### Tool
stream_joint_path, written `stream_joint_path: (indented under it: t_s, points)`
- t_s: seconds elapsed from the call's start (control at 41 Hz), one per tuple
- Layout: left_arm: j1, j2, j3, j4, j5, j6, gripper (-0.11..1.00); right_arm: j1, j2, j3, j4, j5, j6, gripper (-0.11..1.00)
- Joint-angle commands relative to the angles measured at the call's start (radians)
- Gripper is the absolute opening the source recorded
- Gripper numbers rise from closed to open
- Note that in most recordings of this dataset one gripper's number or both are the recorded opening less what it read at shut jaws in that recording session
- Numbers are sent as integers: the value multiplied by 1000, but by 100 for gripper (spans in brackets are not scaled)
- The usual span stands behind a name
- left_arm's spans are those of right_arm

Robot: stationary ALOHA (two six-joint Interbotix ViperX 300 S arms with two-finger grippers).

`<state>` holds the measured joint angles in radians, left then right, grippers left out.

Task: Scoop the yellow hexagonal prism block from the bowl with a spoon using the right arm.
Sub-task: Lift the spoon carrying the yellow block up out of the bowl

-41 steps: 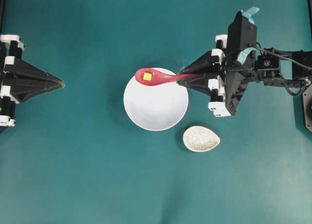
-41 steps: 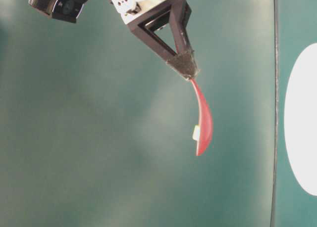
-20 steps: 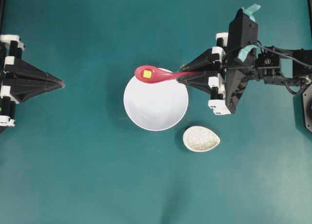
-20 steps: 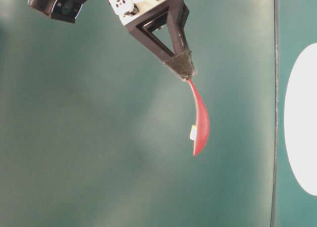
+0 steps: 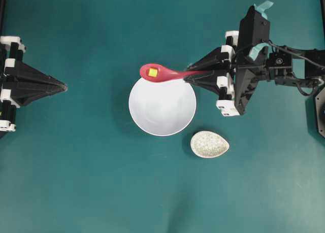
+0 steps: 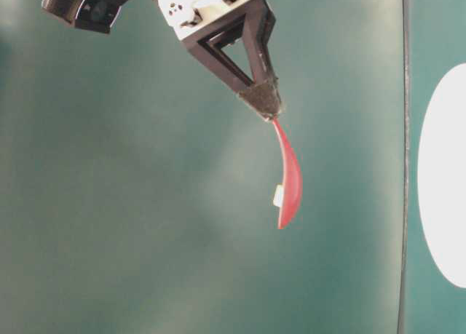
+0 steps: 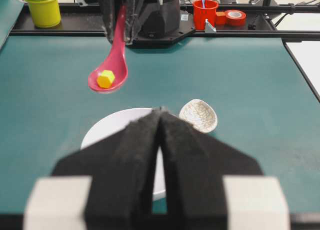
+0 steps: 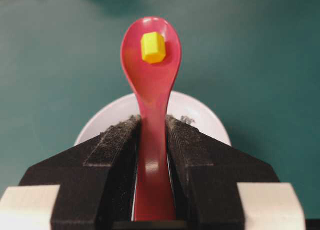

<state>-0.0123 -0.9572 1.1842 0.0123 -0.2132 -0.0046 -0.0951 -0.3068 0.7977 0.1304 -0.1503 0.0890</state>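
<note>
My right claw pinches the spoon by its handle, long axis running straight out from the jaws, the block riding in the scoop at the far end, above the bowl's rim.

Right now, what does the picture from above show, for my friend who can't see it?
The right gripper holds a red spoon with a tiny yellow block in its scoop, at the top edge of a white bowl. A small speckled dish sits nearby.
</note>
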Motion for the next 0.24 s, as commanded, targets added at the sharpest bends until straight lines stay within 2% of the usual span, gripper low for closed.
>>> stream_joint_path:
  t_s: [0.0, 0.22]
  points:
    - [-3, 5, -17, 2, -11, -2, -1, -8, -18, -25, -2, -12, -2, 22]
    - [-3, 6, -17, 2, -6, -2, -1, -17, -18, -25, -2, -11, -3, 22]
